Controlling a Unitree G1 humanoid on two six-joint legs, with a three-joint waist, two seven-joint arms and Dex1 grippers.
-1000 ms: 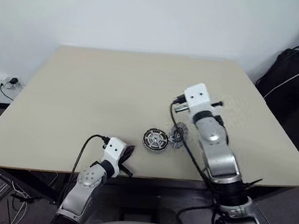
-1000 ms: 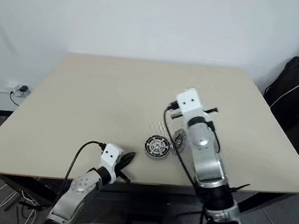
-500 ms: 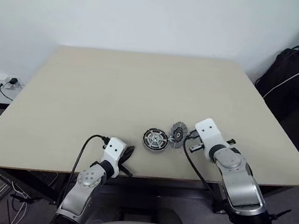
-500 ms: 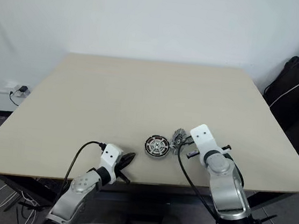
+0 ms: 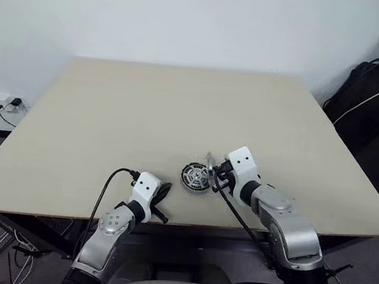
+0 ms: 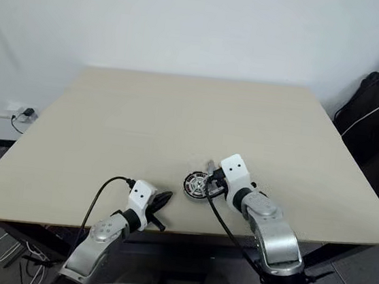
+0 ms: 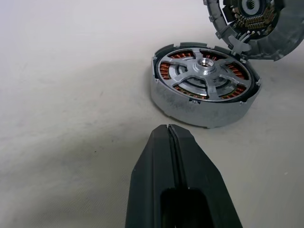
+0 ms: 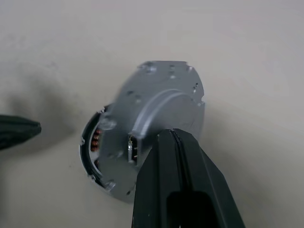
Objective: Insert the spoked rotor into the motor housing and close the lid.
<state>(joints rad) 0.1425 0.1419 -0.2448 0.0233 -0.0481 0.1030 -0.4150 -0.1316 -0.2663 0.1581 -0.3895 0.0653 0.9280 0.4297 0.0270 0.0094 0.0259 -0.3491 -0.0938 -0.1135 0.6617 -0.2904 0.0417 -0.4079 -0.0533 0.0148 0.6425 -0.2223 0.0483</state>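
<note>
1. Left wrist view: one motor housing [image 7: 205, 91] lies just past the left gripper [image 7: 169, 128], whose fingers are pressed together, empty.
2. One spoked rotor [image 7: 203, 76] sits inside it.
3. One lid [image 8: 159, 114] stands tilted over the housing, against the right gripper [image 8: 172, 134], whose fingers are pressed together.

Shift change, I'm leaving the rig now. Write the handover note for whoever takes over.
Left gripper: shut, empty, just off the table, pointing at the motor housing.
Right gripper: shut, fingertips against the back of the lid.
Done: spoked rotor sits in the housing.
Lid stands tilted, half raised over the housing's right edge.
Left: push the lid flat and shut.
</note>
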